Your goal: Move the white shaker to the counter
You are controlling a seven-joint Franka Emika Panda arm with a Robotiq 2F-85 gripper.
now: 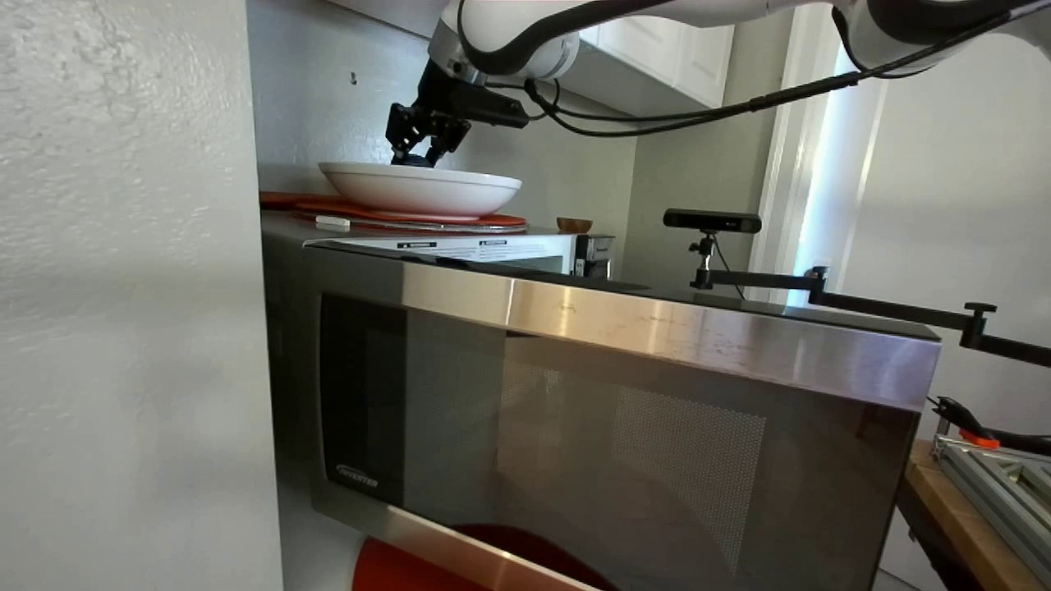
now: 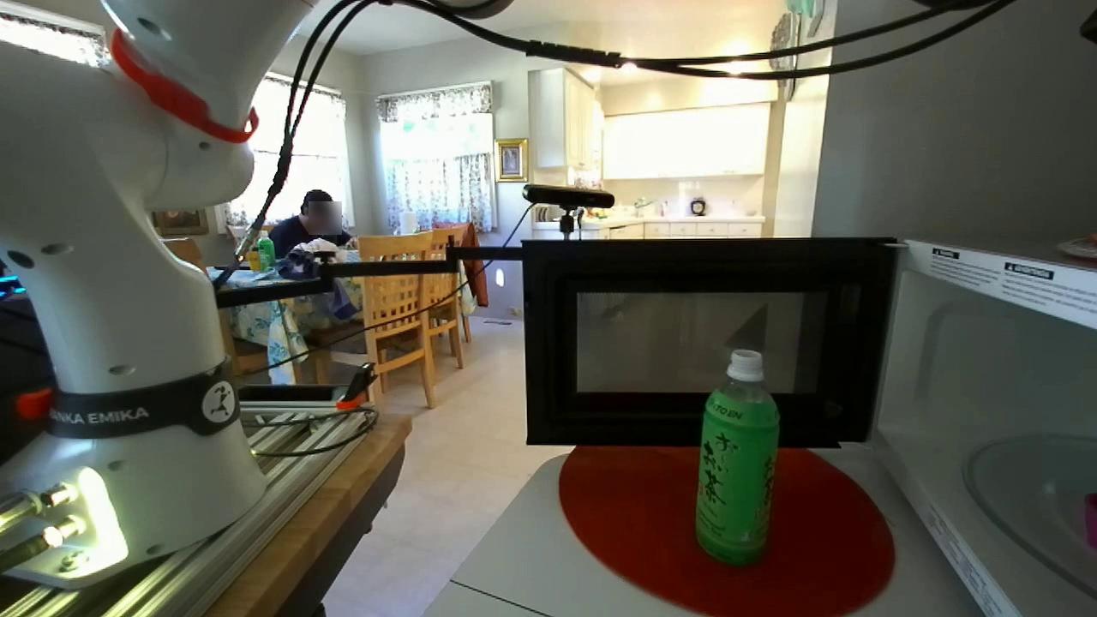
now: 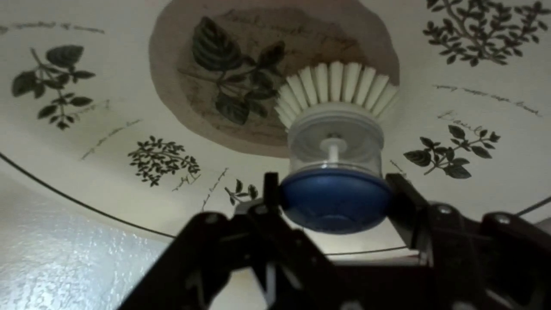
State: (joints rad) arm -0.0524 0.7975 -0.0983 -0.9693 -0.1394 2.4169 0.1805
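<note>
Bowl under gripper. No plain white shaker seen; brush perhaps meant, over bowl. Jaws look clamped left and right on blue cap. Long axis: cap near gripper, bristles far, toward bowl; lift should clear rim.

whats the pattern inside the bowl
The bowl has leaf prints and script, clearest in the wrist view.

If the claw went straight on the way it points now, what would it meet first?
Most likely the inside of the white bowl: the brush held in the claw leads, its bristles facing that surface. Whether they touch it now is unclear.
</note>
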